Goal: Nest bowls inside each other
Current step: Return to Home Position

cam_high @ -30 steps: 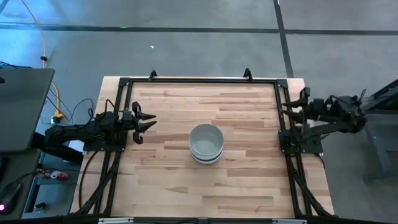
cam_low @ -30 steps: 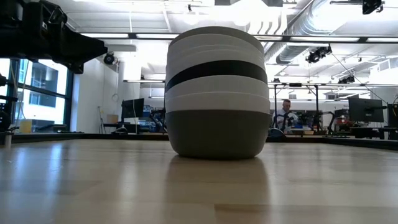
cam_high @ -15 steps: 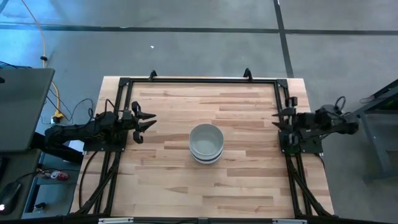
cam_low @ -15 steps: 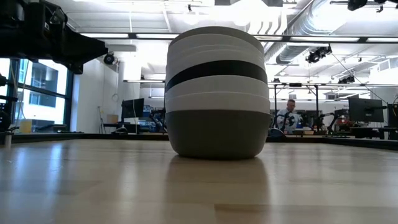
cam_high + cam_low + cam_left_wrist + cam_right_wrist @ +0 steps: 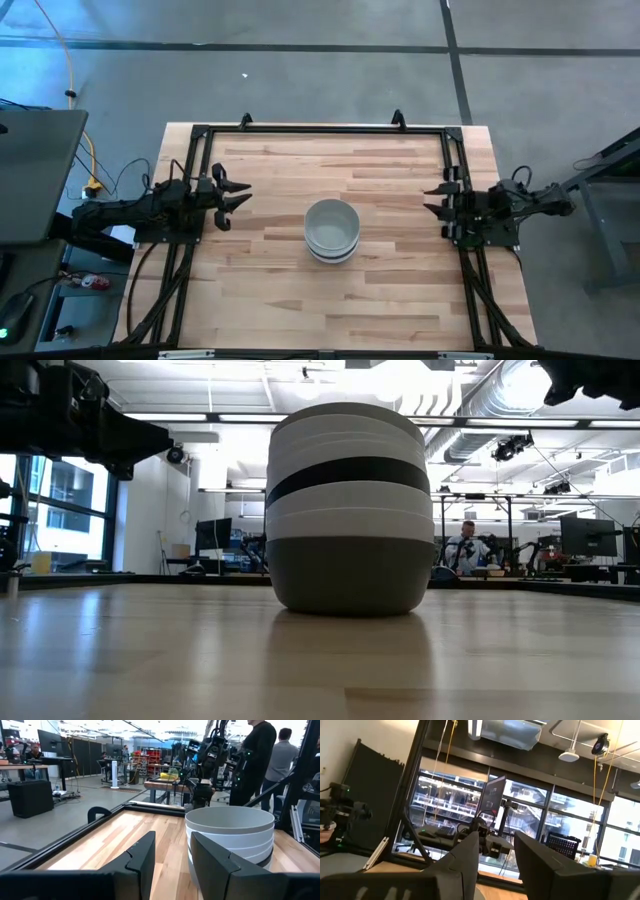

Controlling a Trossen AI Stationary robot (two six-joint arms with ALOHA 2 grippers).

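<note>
- Wooden bench (image 5: 380,290): we note one stack on it, with an arm at each side edge.
- Stack of bowls (image 5: 331,229): it stands upright at the middle of the bench, well apart from every edge, with all bowls nested one inside another.
- From table height we count white rims above a dark grey bowl (image 5: 350,575) at the base. A black bowl (image 5: 350,473) shows as a band partway up.
- From above, a light grey bowl (image 5: 331,220) sits topmost.
- Left gripper (image 5: 243,197): it is just inside the left edge, midway along it, and points toward the stack. Its fingers are parted and hold nothing.
- Right gripper (image 5: 431,199): it is at the right edge, midway along it, facing the stack. Its fingers are likewise spread and empty.
- Both grippers are well apart from the bowls.
- A person (image 5: 466,545) sits in the room beyond the far edge.
</note>
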